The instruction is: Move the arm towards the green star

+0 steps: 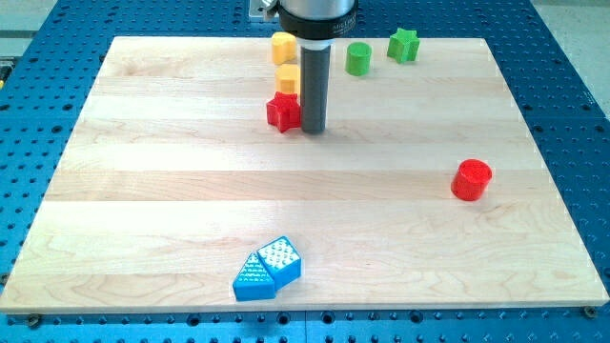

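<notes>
The green star point(404, 45) lies near the board's top edge, right of centre. My tip point(315, 131) is on the board to its lower left, well apart from it. The tip stands just to the right of a red star point(282, 111), touching or nearly touching it. A green cylinder point(358, 59) sits between the rod and the green star, just left of the star.
Two yellow blocks, one point(284, 47) near the top edge and one point(288, 78) just below it, stand left of the rod. A red cylinder point(471, 180) is at the right. Two blue blocks point(268, 270) lie together near the bottom edge of the wooden board point(143, 191).
</notes>
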### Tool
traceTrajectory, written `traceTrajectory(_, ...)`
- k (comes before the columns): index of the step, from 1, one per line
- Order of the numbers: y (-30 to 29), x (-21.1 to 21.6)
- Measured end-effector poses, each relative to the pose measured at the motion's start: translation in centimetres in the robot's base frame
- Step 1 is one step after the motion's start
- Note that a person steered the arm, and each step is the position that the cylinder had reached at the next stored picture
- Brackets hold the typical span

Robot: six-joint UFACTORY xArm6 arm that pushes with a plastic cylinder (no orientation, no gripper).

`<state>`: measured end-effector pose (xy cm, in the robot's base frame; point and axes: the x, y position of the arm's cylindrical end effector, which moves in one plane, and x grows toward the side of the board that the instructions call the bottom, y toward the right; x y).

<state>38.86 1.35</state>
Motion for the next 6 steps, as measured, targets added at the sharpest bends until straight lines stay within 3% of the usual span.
traceTrajectory(1, 4.5, 0.5)
traceTrajectory(3, 4.2, -5.4)
traceTrajectory(5, 1.8, -7.5)
traceTrajectory(6, 3.3, -7.6)
